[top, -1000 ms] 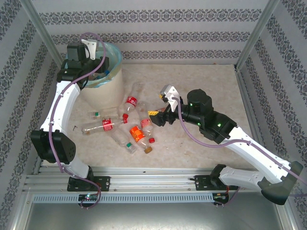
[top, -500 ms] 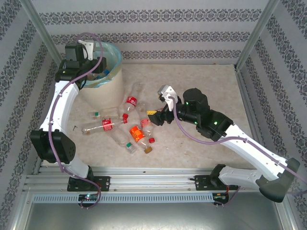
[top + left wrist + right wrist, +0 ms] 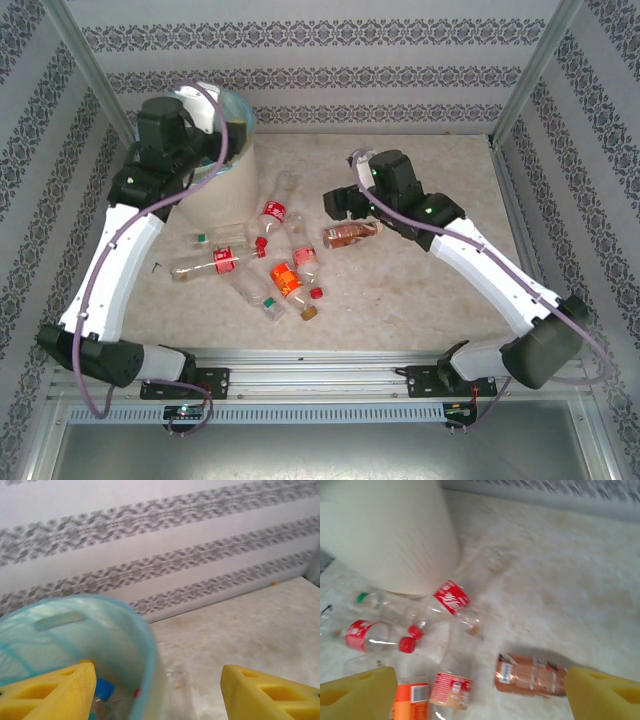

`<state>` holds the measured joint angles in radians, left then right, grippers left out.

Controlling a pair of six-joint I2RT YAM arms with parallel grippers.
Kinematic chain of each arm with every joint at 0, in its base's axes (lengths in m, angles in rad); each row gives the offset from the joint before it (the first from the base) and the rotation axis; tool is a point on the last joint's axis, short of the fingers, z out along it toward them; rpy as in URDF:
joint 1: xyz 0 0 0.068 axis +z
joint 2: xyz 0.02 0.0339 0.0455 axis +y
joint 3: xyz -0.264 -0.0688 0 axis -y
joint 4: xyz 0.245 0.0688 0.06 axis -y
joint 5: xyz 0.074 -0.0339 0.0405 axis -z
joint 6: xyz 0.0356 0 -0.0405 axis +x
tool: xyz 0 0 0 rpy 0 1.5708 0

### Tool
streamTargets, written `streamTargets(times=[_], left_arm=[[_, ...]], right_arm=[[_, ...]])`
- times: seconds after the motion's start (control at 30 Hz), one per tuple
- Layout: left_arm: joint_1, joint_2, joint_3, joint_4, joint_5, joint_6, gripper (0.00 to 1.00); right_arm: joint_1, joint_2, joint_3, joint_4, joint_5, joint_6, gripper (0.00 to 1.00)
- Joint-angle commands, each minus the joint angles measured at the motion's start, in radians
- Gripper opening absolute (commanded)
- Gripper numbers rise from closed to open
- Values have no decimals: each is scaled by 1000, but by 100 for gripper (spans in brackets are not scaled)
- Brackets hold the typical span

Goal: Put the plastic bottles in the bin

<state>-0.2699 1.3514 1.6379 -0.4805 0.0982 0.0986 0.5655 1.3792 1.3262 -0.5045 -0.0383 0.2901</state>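
- My left gripper [image 3: 158,680] hangs over the bin [image 3: 146,645], fingers spread apart with nothing between them.
- Down inside the blue-green liner I can see a blue cap [image 3: 104,687] and a bit of red beside it, so at least some bottles seem to be in. The wrist view is soft there, and I cannot count them.
- My right gripper [image 3: 481,677] is also spread wide and empty. It hovers above the table to the right of the bin.
- A brown-labelled bottle [image 3: 530,674] lies on its side on the table [image 3: 440,290], below my right fingers and apart from them, not gripped.
- The rest of the loose bottles lie in a cluster in front of the bin. They include a red-labelled bottle [image 3: 273,212] nearest its wall, a long clear one with a red label [image 3: 215,262] and an orange-labelled bottle [image 3: 287,280]. A few clear ones sit among them.
- I make it roughly seven bottles on the table. Some overlap, so the count is rough.
- My judgement is that the task is partly done, with most of the visible work remaining. Neither arm carries anything, and every bottle on the table needs its own pick and drop.
- The brown-labelled one looks like the nearest pick for my right side.
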Motion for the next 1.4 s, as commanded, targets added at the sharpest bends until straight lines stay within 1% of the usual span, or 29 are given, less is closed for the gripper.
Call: streamTargets(times=[0.0,0.1,0.17,0.3,0.37,0.47,0.6,0.8,0.97,1.17,1.37], left_arm=[[-91,-19,-55,16,-82,123,68],[-190,-31,-101,11,-93,177,69],[-244,-45,-135,-2,-60,215,70],[-298,-103,-258,50,37,281,73],[-316,-130,-317,68,80,318,74],[-341,-153,-361,69,123,359,75],[-346,-171,-401,74,157,384,76],[-347,-197,-461,103,156,395,78],[-350,-218,-494,118,153,411,79],[-352,-238,-513,147,166,398,81],[-358,-240,-509,135,163,398,81]], right_arm=[[-64,19,-21,-36,19,225,87],[-111,30,-84,3,58,360,86],[-124,47,-106,-2,123,459,86],[-130,108,-85,-57,188,561,87],[-130,149,-68,-82,202,614,88],[-130,214,-34,-124,208,680,89],[-131,291,17,-158,198,731,89],[-128,372,74,-162,195,776,88],[-124,447,118,-181,179,814,86],[-124,518,102,-158,147,875,82],[-124,558,96,-120,124,883,78]])
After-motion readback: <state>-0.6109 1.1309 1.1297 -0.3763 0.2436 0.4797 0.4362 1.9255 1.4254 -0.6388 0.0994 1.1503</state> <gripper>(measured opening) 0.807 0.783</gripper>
